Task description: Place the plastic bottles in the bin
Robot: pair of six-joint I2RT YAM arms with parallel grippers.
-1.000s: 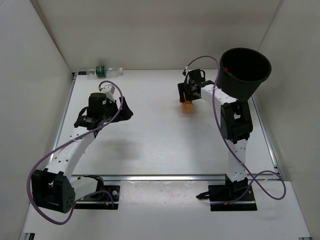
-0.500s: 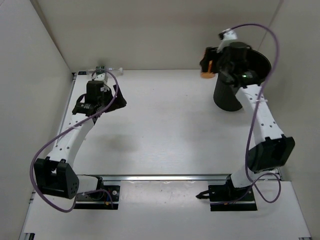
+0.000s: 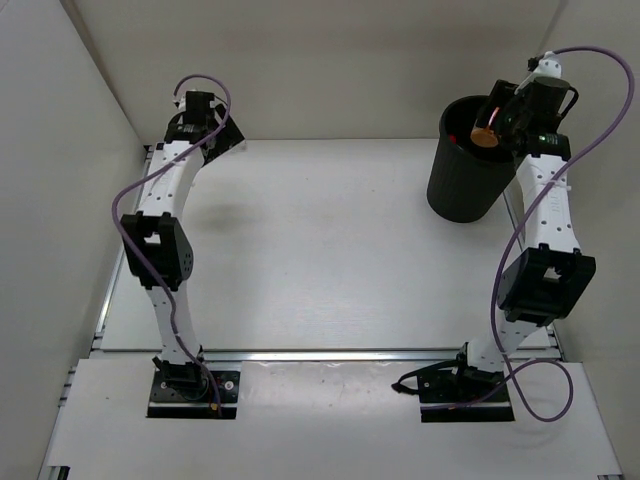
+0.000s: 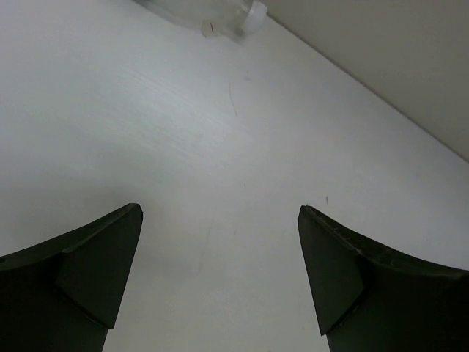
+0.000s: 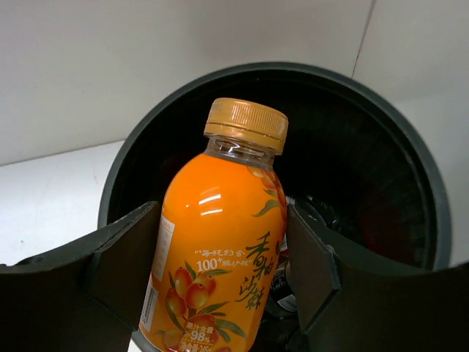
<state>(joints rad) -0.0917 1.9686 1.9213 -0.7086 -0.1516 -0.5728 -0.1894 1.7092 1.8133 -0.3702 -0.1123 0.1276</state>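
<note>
While right gripper (image 5: 221, 253) grips orange bottle (image 5: 218, 220) above bin (image 3: 465, 190), left gripper (image 4: 220, 214) spread wide

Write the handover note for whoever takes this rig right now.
Right gripper: shut on the orange bottle, held over the open bin, not yet released.
Left gripper: open and empty, over the table at its far left corner; a clear bottle lies just ahead of it.
Done: unclear, the bin's inside is too dark to count.
Left: drop the orange bottle, then fetch the clear one.
</note>
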